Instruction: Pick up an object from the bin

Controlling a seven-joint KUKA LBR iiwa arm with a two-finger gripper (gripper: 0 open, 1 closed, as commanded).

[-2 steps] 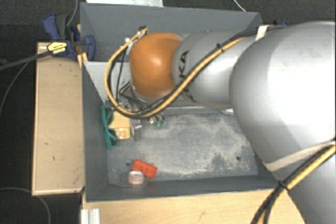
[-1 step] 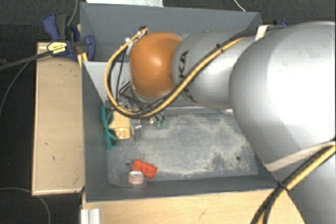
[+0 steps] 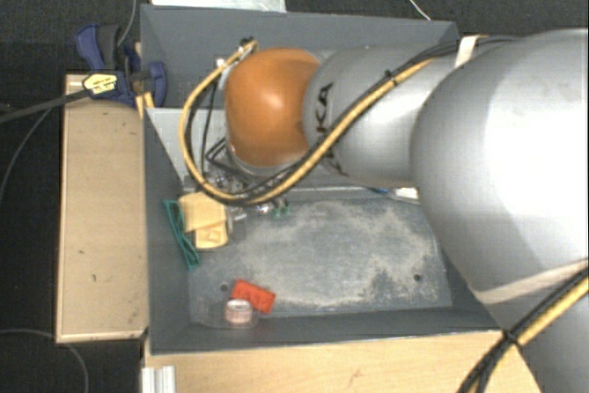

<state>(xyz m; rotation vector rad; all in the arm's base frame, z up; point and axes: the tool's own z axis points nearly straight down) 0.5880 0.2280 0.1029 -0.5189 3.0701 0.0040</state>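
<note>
Hanging low over the left rear of the bin (image 3: 368,264), the pincer (image 3: 247,187) sits beneath the arm's orange cover (image 3: 267,106), which hides its working end. Whether it is open or closed cannot be told, and nothing is seen gripped. A yellow cable (image 3: 196,101), part of the robot, loops round the cover.

Nearest item: a tan-yellow block (image 3: 204,222), just beside the pincer on its lower left, at the foot of the bin's left slope. A green strip (image 3: 180,235) lies touching the block's left side, along that same slope. Judged: both rest there because the slanted wall lets loose things settle against its foot.

Toward the front wall, well apart from the pincer, a small red piece (image 3: 254,294) and a clear round cap (image 3: 239,313) lie close together.

Judgement: the pick is not yet made. By position, the block is the handiest candidate. Risk: the strip, being in contact with it, may snag or be dragged along.
</note>
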